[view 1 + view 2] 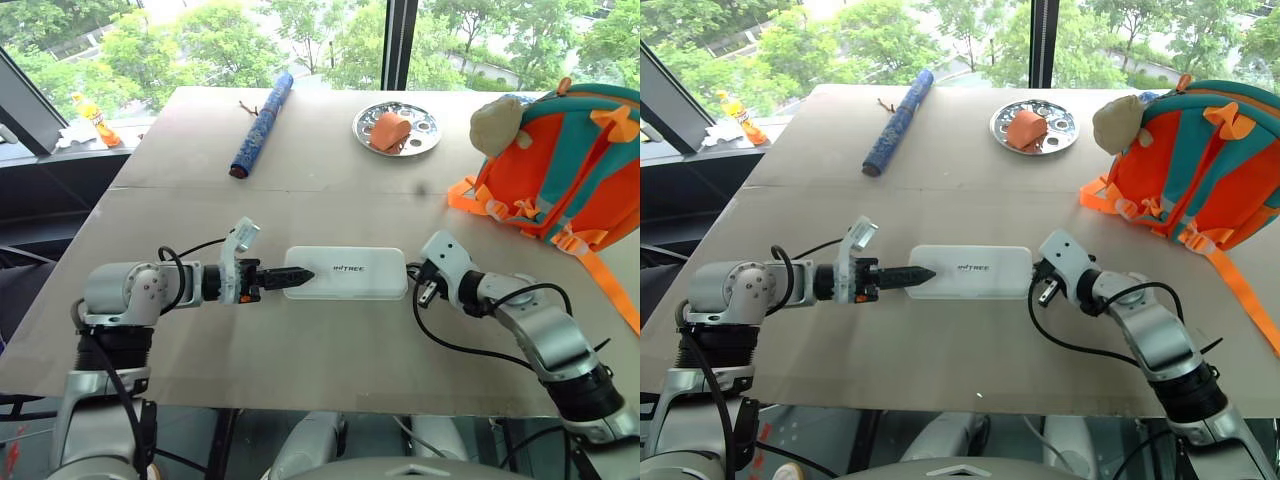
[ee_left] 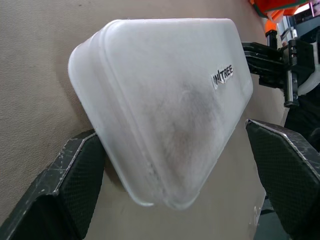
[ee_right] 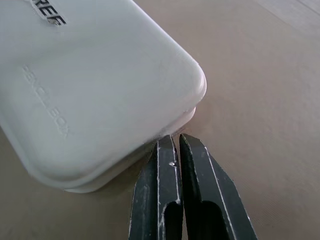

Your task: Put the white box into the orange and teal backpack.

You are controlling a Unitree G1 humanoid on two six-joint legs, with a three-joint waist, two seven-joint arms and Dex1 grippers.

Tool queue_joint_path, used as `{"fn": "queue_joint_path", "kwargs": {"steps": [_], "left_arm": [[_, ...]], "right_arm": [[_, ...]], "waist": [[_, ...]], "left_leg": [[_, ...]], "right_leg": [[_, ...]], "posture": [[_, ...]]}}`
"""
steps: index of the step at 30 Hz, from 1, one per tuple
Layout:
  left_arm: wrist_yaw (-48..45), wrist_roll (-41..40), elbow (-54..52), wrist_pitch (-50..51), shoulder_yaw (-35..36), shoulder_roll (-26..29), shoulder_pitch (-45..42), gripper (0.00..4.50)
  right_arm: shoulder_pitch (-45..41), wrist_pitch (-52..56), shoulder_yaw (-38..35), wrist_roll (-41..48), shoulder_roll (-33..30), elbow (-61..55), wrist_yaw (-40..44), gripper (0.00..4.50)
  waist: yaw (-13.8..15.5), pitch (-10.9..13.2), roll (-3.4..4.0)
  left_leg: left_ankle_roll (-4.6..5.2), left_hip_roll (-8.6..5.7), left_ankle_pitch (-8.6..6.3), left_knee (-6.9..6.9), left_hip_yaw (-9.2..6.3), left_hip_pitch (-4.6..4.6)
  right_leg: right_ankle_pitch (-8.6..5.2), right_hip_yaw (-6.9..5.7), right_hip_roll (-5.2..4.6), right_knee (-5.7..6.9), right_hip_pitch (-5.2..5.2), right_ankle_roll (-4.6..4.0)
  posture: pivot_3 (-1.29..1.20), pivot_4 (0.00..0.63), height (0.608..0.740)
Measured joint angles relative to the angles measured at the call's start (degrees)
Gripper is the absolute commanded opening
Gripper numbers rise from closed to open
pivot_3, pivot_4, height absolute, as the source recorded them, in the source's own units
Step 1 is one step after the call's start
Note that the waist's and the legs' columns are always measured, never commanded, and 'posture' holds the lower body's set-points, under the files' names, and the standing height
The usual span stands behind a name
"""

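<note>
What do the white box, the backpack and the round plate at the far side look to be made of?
White box: looks like frosted, translucent plastic, matte, with rounded moulded edges and a lid seam.
Backpack: seems woven fabric, orange with teal trim and webbing straps; the beige head on it looks plush.
Round plate: probably metal, going by its silvery, reflective sheen.

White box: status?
Left pincer open, straddling the box end. Right pincer shut at its other end. Box flat on table, backpack apart. Nothing between.
</note>
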Motion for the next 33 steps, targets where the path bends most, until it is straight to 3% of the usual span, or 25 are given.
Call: {"fn": "queue_joint_path", "kwargs": {"steps": [8,11,12,14,15,18,19,20,24,27,28,30,33], "left_arm": [[2.43,-2.18,0.99,4.38,4.80,-5.52,0.16,4.46],[4.06,-2.71,0.99,5.77,6.66,-6.92,0.65,3.83],[4.78,-3.13,0.98,6.46,7.27,-7.86,0.73,3.27],[4.81,-4.15,0.91,6.98,7.80,-8.83,0.70,2.86],[4.86,-5.09,0.92,7.32,8.75,-9.49,0.75,2.42],[5.54,-7.28,0.56,8.30,11.30,-9.87,1.11,1.16],[5.82,-7.57,0.40,8.31,11.43,-10.13,1.23,1.08],[6.14,-7.76,0.30,8.31,11.53,-10.34,1.26,1.05],[7.59,-8.73,-0.29,8.53,12.43,-11.50,1.97,1.05],[8.73,-9.74,-1.36,9.17,13.32,-11.76,2.19,1.05],[9.08,-10.15,-1.90,9.44,13.52,-11.79,2.19,1.05],[9.87,-11.06,-2.15,9.74,14.99,-11.85,2.15,1.05],[11.08,-12.61,-3.68,10.07,16.46,-12.30,1.63,1.05]], "right_arm": [[-2.49,-2.09,1.93,-1.50,4.81,4.37,-0.52,0.00],[-2.15,-2.57,1.65,-1.57,4.64,4.51,-0.53,0.00],[-1.13,-3.18,0.74,-1.45,4.61,4.24,-0.60,0.00],[-0.39,-3.62,0.06,-1.27,4.57,3.80,-0.74,0.00],[0.89,-3.66,-1.13,-0.75,4.39,2.81,-0.78,0.00],[6.22,-1.56,-9.59,6.44,2.87,-3.13,1.22,0.84],[6.94,-0.54,-12.69,8.79,2.60,-5.89,1.37,1.04],[7.24,-0.04,-14.77,10.03,1.77,-8.30,1.39,1.67],[12.10,3.27,-24.23,15.63,-2.75,-17.77,2.00,3.04],[16.65,7.66,-35.74,22.63,-6.51,-22.84,2.65,4.25],[18.47,9.37,-40.44,24.67,-9.32,-23.98,3.32,4.50],[20.64,12.91,-48.58,27.59,-13.60,-24.55,3.92,4.50],[21.04,18.03,-55.22,30.91,-17.59,-23.84,3.66,4.50]], "waist": [[-0.35,-0.06,-0.07],[-0.19,-0.07,-0.08],[-0.11,-0.07,-0.08],[-0.07,-0.07,-0.09],[0.07,-0.07,-0.10],[0.22,-0.05,-0.09],[0.19,-0.05,-0.09],[0.07,-0.05,-0.09],[0.43,-0.05,-0.10],[0.74,-0.04,-0.10],[0.93,-0.03,-0.10],[1.04,-0.03,-0.12],[1.22,-0.02,-0.12]], "left_leg": [[-0.01,0.01,0.00,0.00,0.04,0.08],[-0.01,0.01,0.00,0.01,0.03,0.09],[-0.02,0.01,0.00,0.01,0.03,0.10],[-0.02,0.01,0.00,0.01,0.03,0.09],[-0.02,0.01,-0.01,0.00,0.02,0.07],[-0.02,0.00,-0.01,-0.03,0.01,0.02],[-0.02,0.00,-0.01,-0.02,0.00,0.02],[-0.02,0.00,-0.01,-0.01,0.01,0.02],[-0.03,0.04,-0.02,-0.02,-0.02,0.03],[-0.02,0.03,-0.03,-0.01,0.06,0.01],[0.01,0.02,-0.04,-0.02,0.08,0.01],[0.01,0.06,-0.04,-0.03,0.07,0.02],[0.00,0.09,-0.04,-0.02,0.11,0.03]], "right_leg": [[0.00,0.05,0.02,0.04,0.02,0.00],[0.01,0.04,0.03,0.07,0.03,-0.02],[0.01,0.04,0.03,0.07,0.03,-0.02],[0.01,0.03,0.03,0.05,0.03,-0.02],[0.01,0.03,0.02,0.03,0.02,-0.02],[0.01,-0.01,0.00,-0.07,0.01,-0.02],[0.01,-0.01,-0.01,-0.06,0.01,-0.02],[0.02,0.00,0.00,-0.04,0.01,-0.02],[0.01,-0.03,0.03,-0.02,0.02,-0.02],[0.01,0.03,0.01,-0.06,0.02,-0.02],[0.01,0.05,0.00,-0.06,0.02,-0.02],[0.01,0.03,0.03,-0.06,0.02,-0.02],[0.01,0.05,0.03,-0.03,0.02,-0.02]], "posture": [[0.00,0.150,0.731],[0.00,0.150,0.731],[0.00,0.150,0.731],[0.00,0.150,0.731],[0.00,0.150,0.731],[0.00,0.150,0.731],[0.00,0.150,0.731],[0.00,0.150,0.731],[0.00,0.150,0.731],[0.00,0.150,0.731],[0.00,0.150,0.731],[0.00,0.150,0.731],[0.00,0.150,0.731]]}}
